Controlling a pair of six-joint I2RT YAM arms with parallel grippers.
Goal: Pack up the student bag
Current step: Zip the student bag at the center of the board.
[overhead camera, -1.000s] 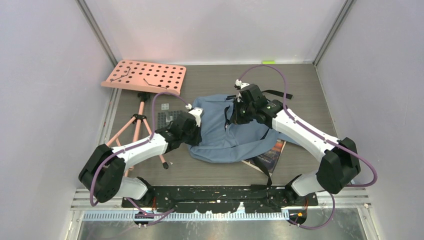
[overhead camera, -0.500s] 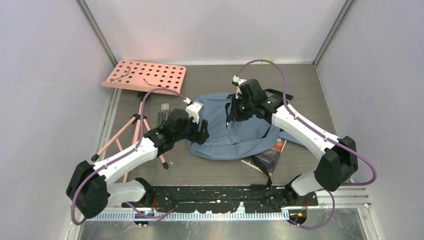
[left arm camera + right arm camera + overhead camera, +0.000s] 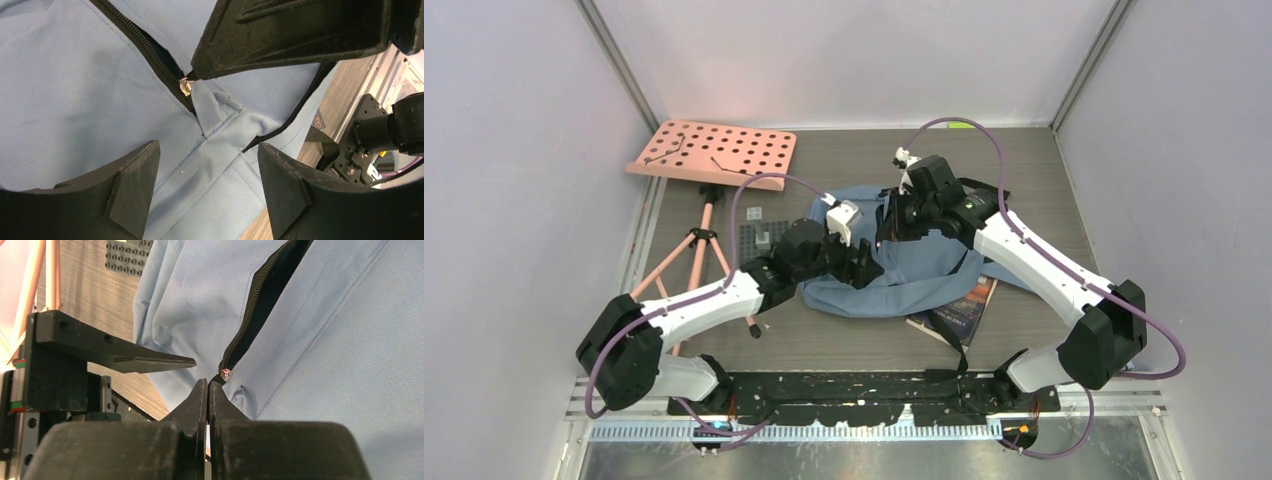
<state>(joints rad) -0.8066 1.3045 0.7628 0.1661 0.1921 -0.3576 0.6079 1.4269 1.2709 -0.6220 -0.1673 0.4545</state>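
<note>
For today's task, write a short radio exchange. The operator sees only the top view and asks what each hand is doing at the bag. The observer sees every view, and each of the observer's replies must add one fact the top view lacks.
Operator: From above I can't read the right hand over the bag. Is it shut?
Observer: It is shut, and its tips meet right at the zip slider. I cannot tell whether they pinch anything.
Operator: And the left hand?
Observer: It is open. Its fingers frame the fabric tab just below the slider and grip nothing.
</note>
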